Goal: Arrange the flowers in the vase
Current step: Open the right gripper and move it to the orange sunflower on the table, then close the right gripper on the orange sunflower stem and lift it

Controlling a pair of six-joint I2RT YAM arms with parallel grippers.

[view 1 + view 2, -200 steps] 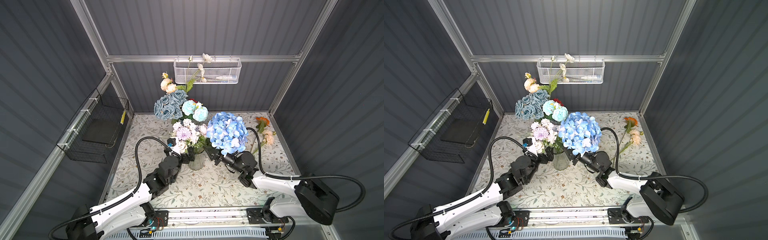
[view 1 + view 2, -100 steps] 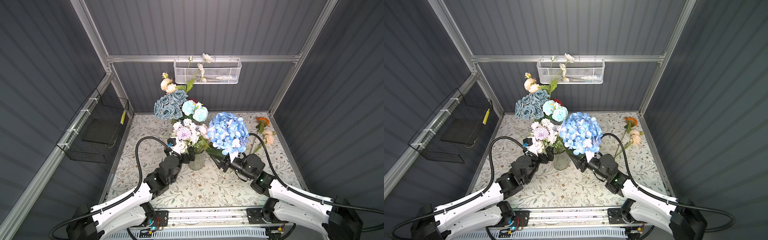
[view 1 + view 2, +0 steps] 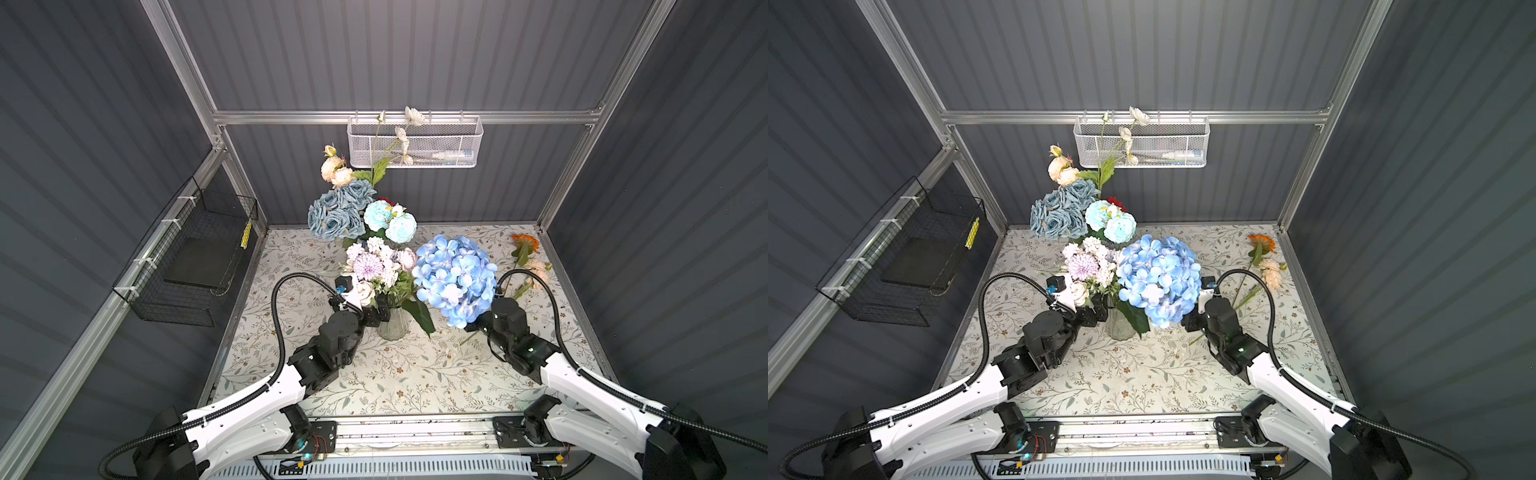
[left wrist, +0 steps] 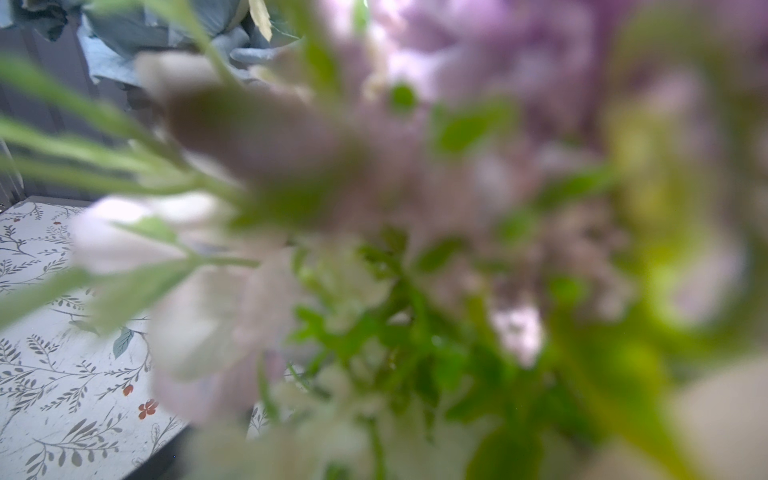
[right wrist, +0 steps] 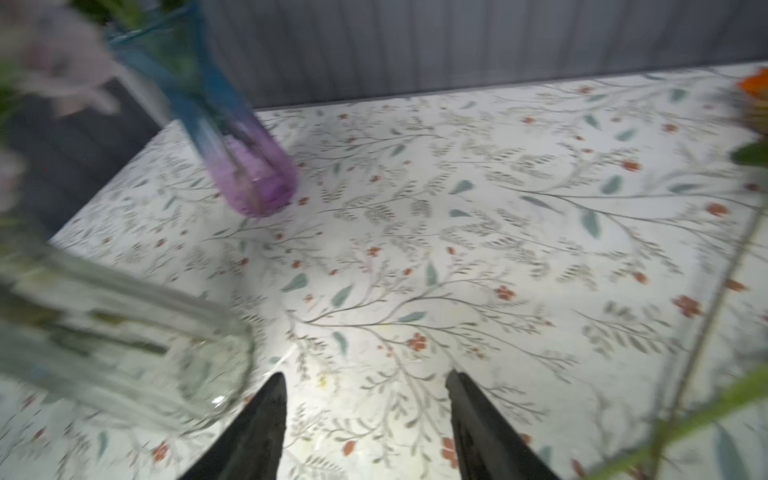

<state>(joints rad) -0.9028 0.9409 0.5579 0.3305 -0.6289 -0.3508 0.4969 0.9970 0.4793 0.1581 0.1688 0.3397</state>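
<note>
Blurred lilac and white flowers [image 4: 478,137] crowd over the floral tablecloth [image 4: 58,399].

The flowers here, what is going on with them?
The blue hydrangea appears to stand in the clear glass vase, beside lilac and white blooms. The right end effector is open and empty, low over the tablecloth near that vase. The left end effector sits at the vase's neck, its jaws hidden by blooms. An orange flower and a peach flower lie on the tablecloth.

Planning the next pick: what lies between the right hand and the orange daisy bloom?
Bare floral tablecloth, per the right wrist view; a green stem runs beside.
</note>
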